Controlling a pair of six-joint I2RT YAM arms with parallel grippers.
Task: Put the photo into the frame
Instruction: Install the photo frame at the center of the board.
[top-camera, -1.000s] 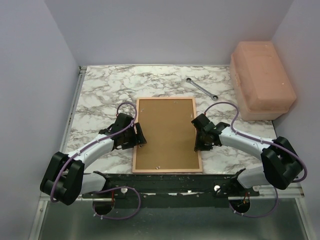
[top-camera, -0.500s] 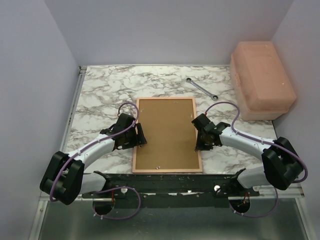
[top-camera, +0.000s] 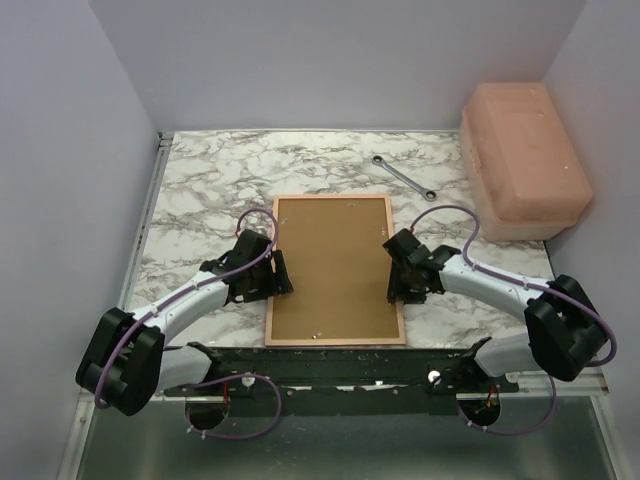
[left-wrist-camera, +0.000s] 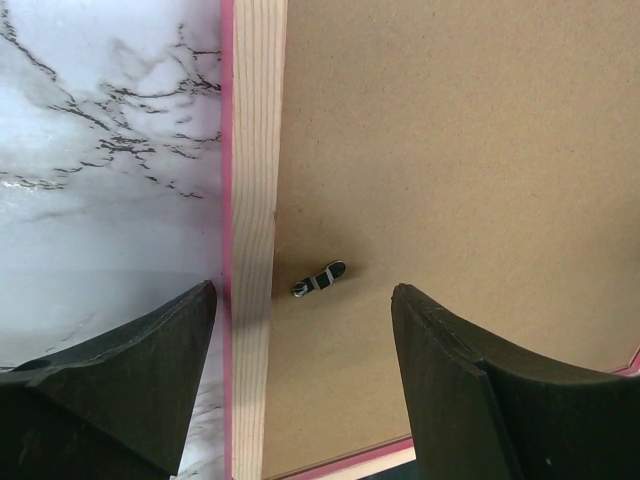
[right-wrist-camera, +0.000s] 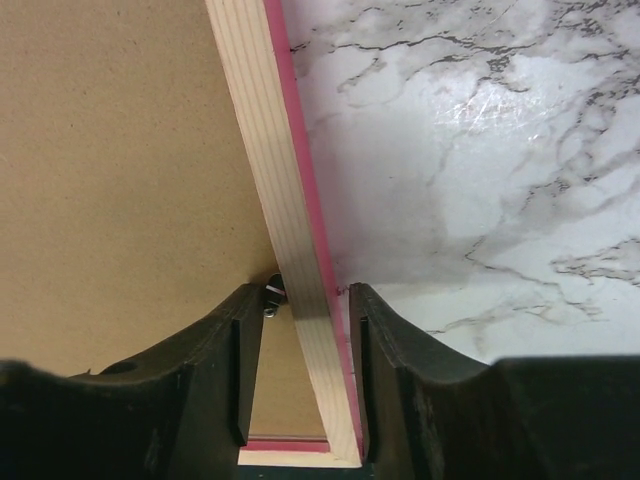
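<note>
The frame (top-camera: 332, 198) lies face down on the marble table, pale wood reverse up, with the brown backing panel (top-camera: 335, 270) set in it. The photo is not in view. My left gripper (top-camera: 283, 272) is open and straddles the frame's left rail (left-wrist-camera: 255, 150), one finger over the marble, the other over the panel (left-wrist-camera: 450, 150). A small metal clip (left-wrist-camera: 318, 280) lies between its fingers. My right gripper (top-camera: 393, 280) stands narrowly open astride the right rail (right-wrist-camera: 270, 150). Its outer finger is against the pink edge and its inner finger is by a clip (right-wrist-camera: 272, 295).
A metal wrench (top-camera: 403, 177) lies on the table behind the frame on the right. A large pink plastic box (top-camera: 525, 160) stands at the back right against the wall. The frame's near end reaches the table's front edge (top-camera: 335, 352).
My left gripper has shifted slightly toward the near end of the left rail. The right gripper and the frame have not visibly moved.
</note>
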